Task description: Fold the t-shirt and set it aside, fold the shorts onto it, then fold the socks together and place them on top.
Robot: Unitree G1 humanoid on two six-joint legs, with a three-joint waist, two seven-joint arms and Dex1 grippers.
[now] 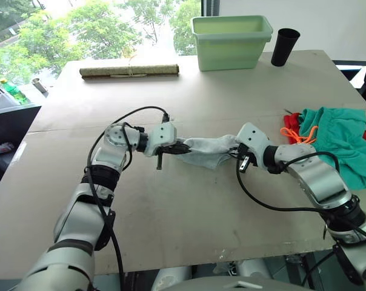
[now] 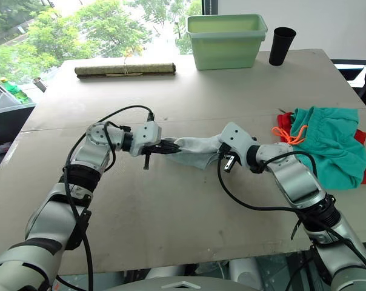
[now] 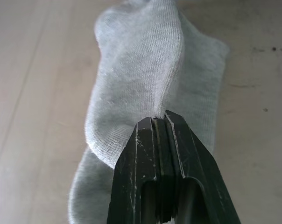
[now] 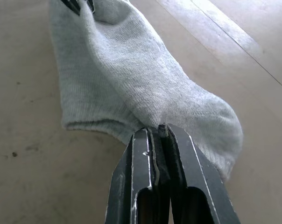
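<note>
The pale grey socks [image 1: 207,150] hang stretched just above the middle of the table, held from both ends. My left gripper [image 1: 182,147] is shut on their left end, and the left wrist view shows its closed tips pinching the knit [image 3: 150,70]. My right gripper [image 1: 236,150] is shut on the right end, its tips clamped on the sock fabric [image 4: 145,88]. At the table's right edge the teal-green shorts [image 1: 337,136] with an orange drawstring [image 1: 295,134] lie folded on the red t-shirt [image 1: 291,123], of which only red edges show.
A pale green plastic bin [image 1: 231,41] and a black cup [image 1: 284,46] stand at the table's far edge. A rolled brown mat [image 1: 129,71] lies at the far left. Black cables loop off both wrists over the table [image 1: 189,212].
</note>
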